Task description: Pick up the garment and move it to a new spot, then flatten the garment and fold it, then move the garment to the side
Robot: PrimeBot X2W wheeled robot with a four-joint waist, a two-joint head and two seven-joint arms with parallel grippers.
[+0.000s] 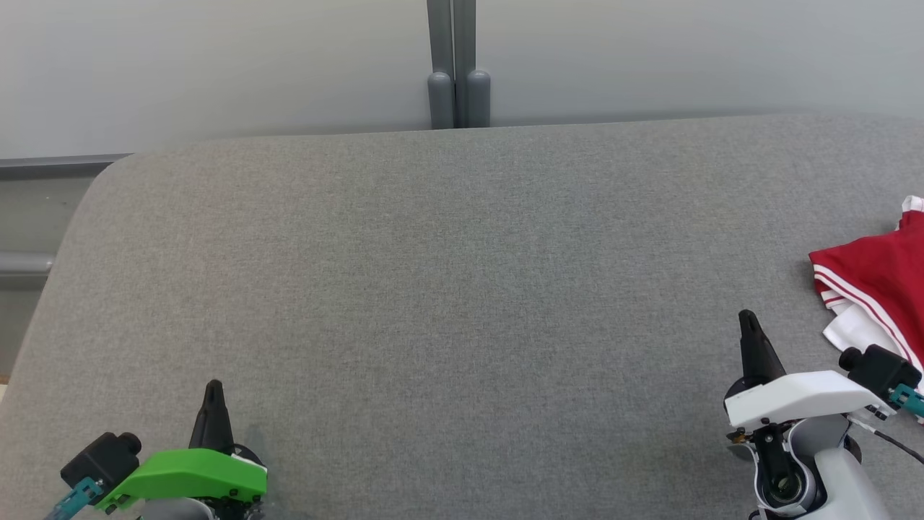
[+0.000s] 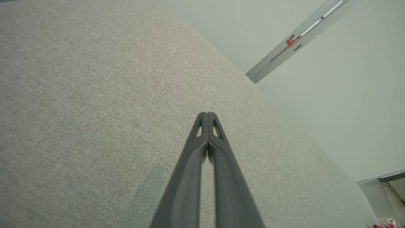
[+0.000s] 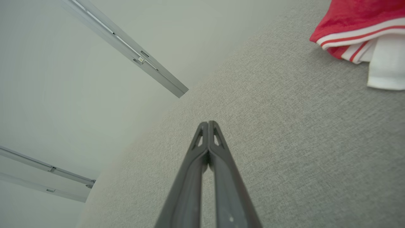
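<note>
The left gripper (image 1: 214, 393) is closed and empty over the grey table (image 1: 462, 289). The right gripper (image 1: 748, 325) is closed too, holding nothing. Near its right the red-and-white garment (image 1: 873, 274) lies bunched, its striped hem slanting toward the near right, its length cut off.

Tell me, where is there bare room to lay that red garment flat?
The grey padded surface is bare across its middle and left, from the left gripper up to the far wall. Only the right edge is crowded: the garment lies bunched there, near the right gripper.
</note>
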